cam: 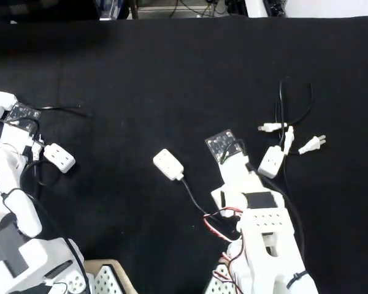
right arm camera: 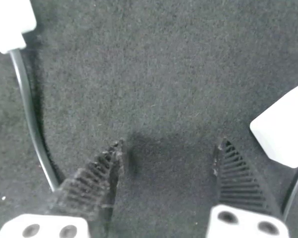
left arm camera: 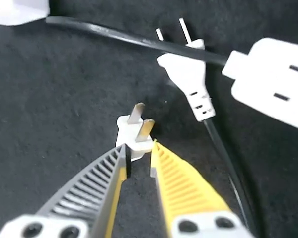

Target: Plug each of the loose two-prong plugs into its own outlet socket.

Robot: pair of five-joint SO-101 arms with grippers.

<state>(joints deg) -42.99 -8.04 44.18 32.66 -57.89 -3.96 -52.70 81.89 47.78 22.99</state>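
Now, the left gripper (left arm camera: 137, 154) has its grey and yellow fingers (left arm camera: 181, 181) pinched together on a small white plug (left arm camera: 135, 133), gripping the body low down with both flat prongs poking free above the tips, which looks to me like the right place to hold it. I'd judge that plug as light, hard and smooth, the sort that can swivel in a narrow pinch the moment the prongs meet resistance, so a squeeze across the flat sides of the body is the safe bet, never on the metal. Just beyond it lies a second plug (left arm camera: 187, 74) under a black cord (left arm camera: 114, 34), and beside that a white socket block (left arm camera: 270, 82) with its slots showing. That block looks light too, and I'd expect it to skid on the black cloth (right arm camera: 164, 74) when pushed. Over on the other side, the right gripper (right arm camera: 171, 148) hangs with fingers spread wide and nothing between them, sitting between a corded socket (right arm camera: 10, 17) and another socket (right arm camera: 283, 131). Farther out, three loose plugs (cam: 311, 144) lie near that arm.
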